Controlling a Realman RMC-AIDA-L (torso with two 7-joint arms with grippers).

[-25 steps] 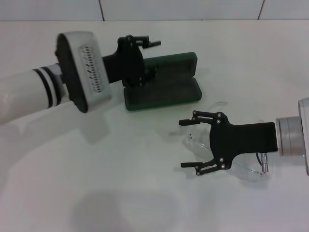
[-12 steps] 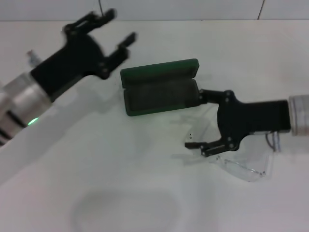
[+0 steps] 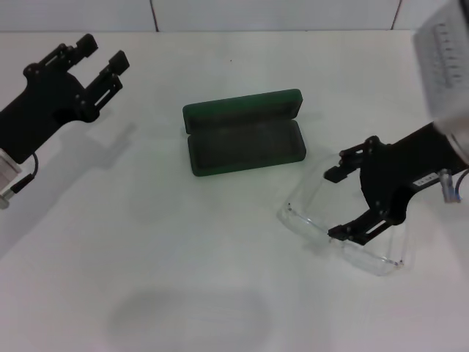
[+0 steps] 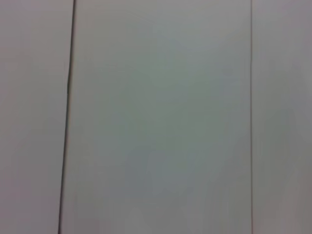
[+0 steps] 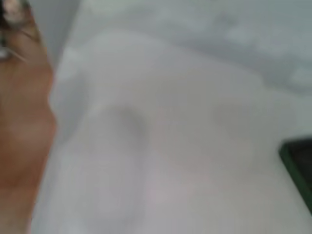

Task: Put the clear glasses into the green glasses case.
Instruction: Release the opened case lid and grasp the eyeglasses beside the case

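On a white tabletop (image 3: 146, 242), the green glasses case (image 3: 245, 136) lies open near the centre, its lid tipped back toward twelve o'clock. At about four o'clock from it, just beside it, sit the clear glasses (image 3: 344, 235). My right pincer (image 3: 338, 203) is spread wide over them, one finger to each side. My left pincer (image 3: 102, 55) hangs open at ten o'clock, well apart.

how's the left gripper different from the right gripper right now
The left gripper is raised at the far left, away from both things; the right gripper is down over the clear glasses, near the green glasses case. The left points toward the back wall, the right toward the robot's left. Both are black and open.
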